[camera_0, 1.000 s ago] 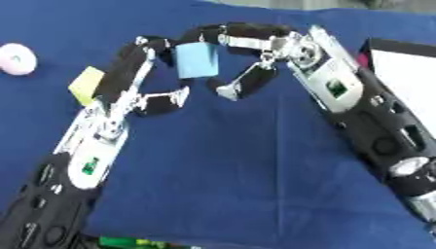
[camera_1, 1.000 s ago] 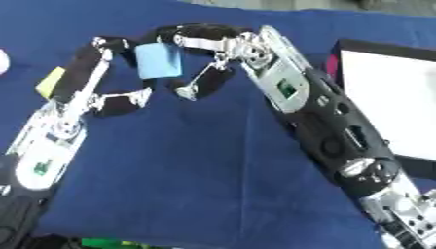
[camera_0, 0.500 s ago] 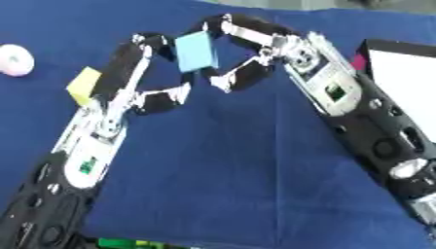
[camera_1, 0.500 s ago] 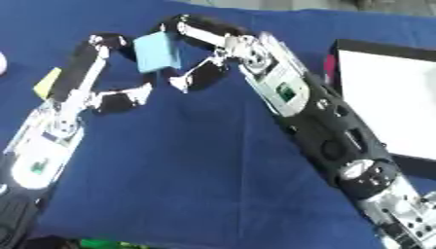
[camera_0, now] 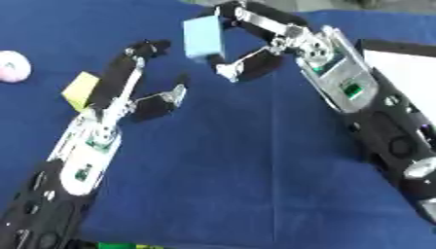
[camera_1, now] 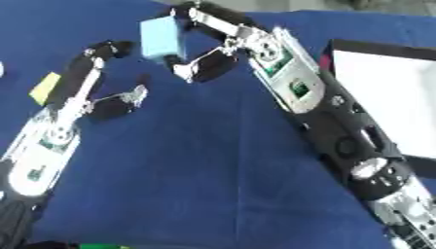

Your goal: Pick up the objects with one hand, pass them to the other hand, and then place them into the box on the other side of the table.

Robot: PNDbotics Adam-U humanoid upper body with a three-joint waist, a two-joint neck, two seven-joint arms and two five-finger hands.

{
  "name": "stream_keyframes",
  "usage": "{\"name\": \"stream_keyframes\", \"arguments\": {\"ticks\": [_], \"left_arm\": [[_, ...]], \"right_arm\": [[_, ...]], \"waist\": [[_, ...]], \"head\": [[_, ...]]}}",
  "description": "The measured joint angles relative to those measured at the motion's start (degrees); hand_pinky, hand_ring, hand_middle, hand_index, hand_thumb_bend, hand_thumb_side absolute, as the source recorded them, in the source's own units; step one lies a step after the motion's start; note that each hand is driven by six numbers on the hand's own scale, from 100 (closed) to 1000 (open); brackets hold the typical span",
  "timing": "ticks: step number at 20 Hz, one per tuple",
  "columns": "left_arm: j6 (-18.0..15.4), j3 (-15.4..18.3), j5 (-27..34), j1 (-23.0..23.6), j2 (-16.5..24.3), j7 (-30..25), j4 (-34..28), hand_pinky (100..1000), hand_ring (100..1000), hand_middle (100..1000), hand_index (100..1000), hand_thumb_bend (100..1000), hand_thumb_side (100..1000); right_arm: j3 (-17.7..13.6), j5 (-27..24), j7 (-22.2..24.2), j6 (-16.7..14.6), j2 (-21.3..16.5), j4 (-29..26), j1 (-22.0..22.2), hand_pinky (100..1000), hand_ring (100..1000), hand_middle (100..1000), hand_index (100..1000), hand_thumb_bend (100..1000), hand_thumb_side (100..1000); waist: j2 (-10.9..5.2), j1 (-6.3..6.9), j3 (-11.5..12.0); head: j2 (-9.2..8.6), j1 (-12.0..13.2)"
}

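Overhead, a blue table (camera_0: 230, 185) fills nearly the whole view, with a white box (camera_1: 388, 104) edged in black at its 3 o'clock side. Both black-and-silver arms reach toward 12 o'clock. Up there the right hand (camera_0: 255, 41) has its fingers and thumb curled round a light blue block (camera_0: 204, 38), lifted clear of the cloth. Just apart from it, toward 10 o'clock, the left hand (camera_0: 140, 85) is spread wide and holds nothing. Beside that arm at 9 o'clock lies a yellow block (camera_0: 79, 90), and beyond it a small pink round thing (camera_0: 12, 65).
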Motion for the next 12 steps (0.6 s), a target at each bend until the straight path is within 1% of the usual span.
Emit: {"name": "stream_keyframes", "arguments": {"ticks": [2,7,9,12], "left_arm": [[0.35,0.77,1.58,0.88,2.15,-0.53,-0.3,885,772,720,859,100,527],[1.55,3.56,7.29,3.51,9.46,-1.44,-4.27,878,768,738,845,100,534],[2.32,4.75,9.5,4.63,12.09,-1.49,-6.25,880,774,774,862,100,558],[3.23,7.45,13.57,7.67,16.52,-1.08,-9.23,883,779,787,871,100,560]], "right_arm": [[-1.6,-2.61,-0.42,1.48,-2.85,-2.24,1.5,908,1000,766,780,100,100],[-7.52,-9.97,-2.34,5.48,-11.78,-8.39,7.73,911,1000,772,786,100,100],[-9.59,-11.79,-3.43,6.62,-14.91,-10.06,10.21,912,1000,777,791,100,100],[-13.27,-13.61,-5.81,7.46,-19.68,-11.24,15.85,908,1000,774,789,100,100]], "waist": [[-0.12,0.14,-0.44],[-0.14,0.55,-0.86],[-0.14,0.72,-0.88],[0.02,0.98,-0.89]], "head": [[0.08,-0.26],[0.26,-2.36],[0.25,-3.14],[-0.04,-4.1]]}}
